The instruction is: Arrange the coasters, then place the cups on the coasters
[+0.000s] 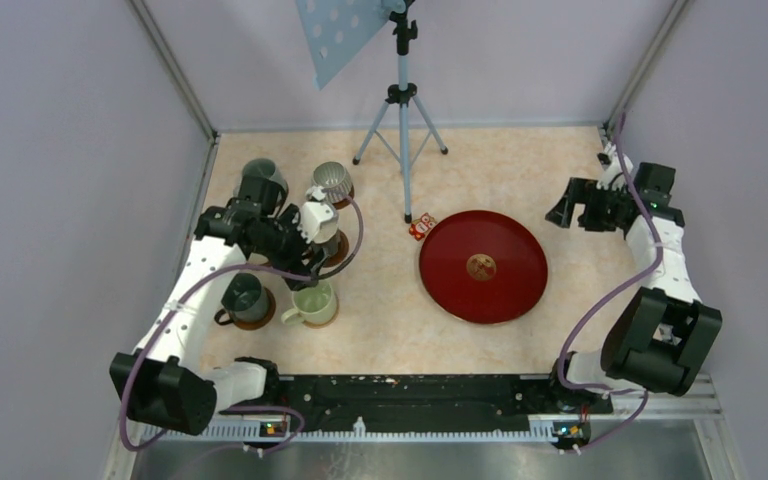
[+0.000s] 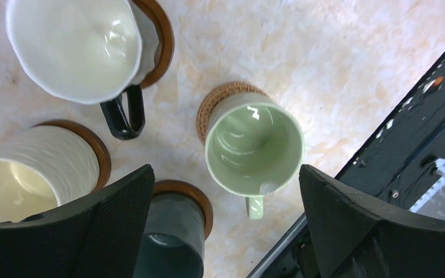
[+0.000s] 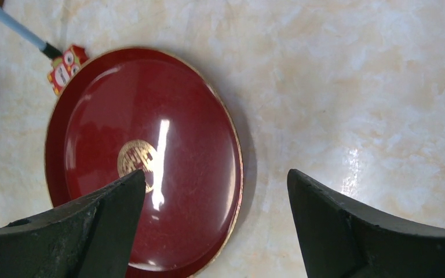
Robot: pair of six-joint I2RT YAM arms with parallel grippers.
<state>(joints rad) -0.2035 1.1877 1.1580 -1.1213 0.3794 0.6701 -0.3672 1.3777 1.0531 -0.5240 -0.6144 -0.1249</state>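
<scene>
My left gripper (image 2: 226, 194) hangs open above a cluster of cups, with nothing between its fingers. Below it a pale green cup (image 2: 255, 147) stands on a woven coaster (image 2: 211, 104), and a dark teal cup (image 2: 171, 237) on a brown coaster (image 2: 201, 202). A white cup (image 2: 75, 46) with a dark handle and a cream ribbed cup (image 2: 29, 174) each sit on a brown coaster too. From above, a ribbed grey cup (image 1: 332, 180) and a grey-green cup (image 1: 260, 172) stand further back. The left gripper (image 1: 288, 245) covers part of the group. My right gripper (image 1: 580, 208) is open at the far right, empty.
A large red round tray (image 1: 483, 265) lies right of centre, below the right gripper (image 3: 215, 179) in its wrist view. A small red toy (image 1: 421, 227) lies by a tripod (image 1: 401, 110) at the back. The black base rail (image 2: 417, 121) runs along the near edge.
</scene>
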